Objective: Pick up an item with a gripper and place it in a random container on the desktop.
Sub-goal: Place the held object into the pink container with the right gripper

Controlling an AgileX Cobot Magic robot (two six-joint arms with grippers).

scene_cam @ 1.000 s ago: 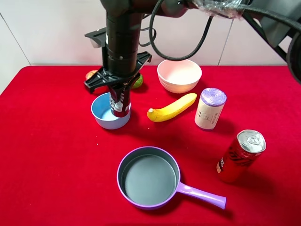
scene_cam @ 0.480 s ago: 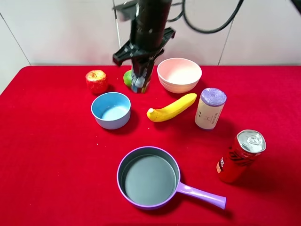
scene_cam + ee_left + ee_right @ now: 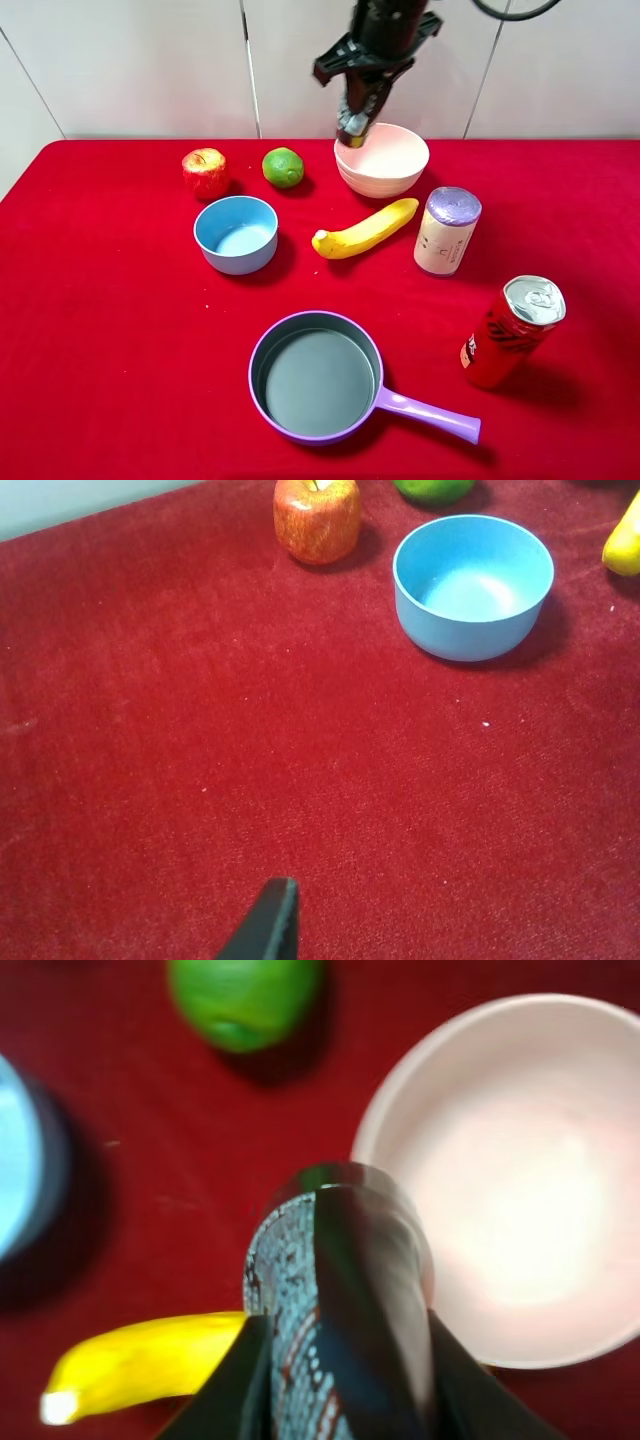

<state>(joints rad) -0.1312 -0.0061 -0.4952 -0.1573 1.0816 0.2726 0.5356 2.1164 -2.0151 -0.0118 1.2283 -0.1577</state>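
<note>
- Carrying step: the black two-fingered right hand (image 3: pixel 362 92) is clamped on the small flat dark tube with red and white print (image 3: pixel 350 130).
- The tube hangs over the left rim of the wide pale pink round bowl (image 3: pixel 385 172), at the far side of the red cloth worktop (image 3: pixel 120 330).
- Next, probably: shift up and right, away from the bowl, still holding the tube.
- Left hand (image 3: pixel 268 930): one tip shows; apart or together, cannot tell.

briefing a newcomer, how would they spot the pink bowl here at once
On the red tabletop, look along the far edge, right of the lime. The pink bowl sits there behind the banana. It is pale pink and wider than the light blue bowl.
</note>
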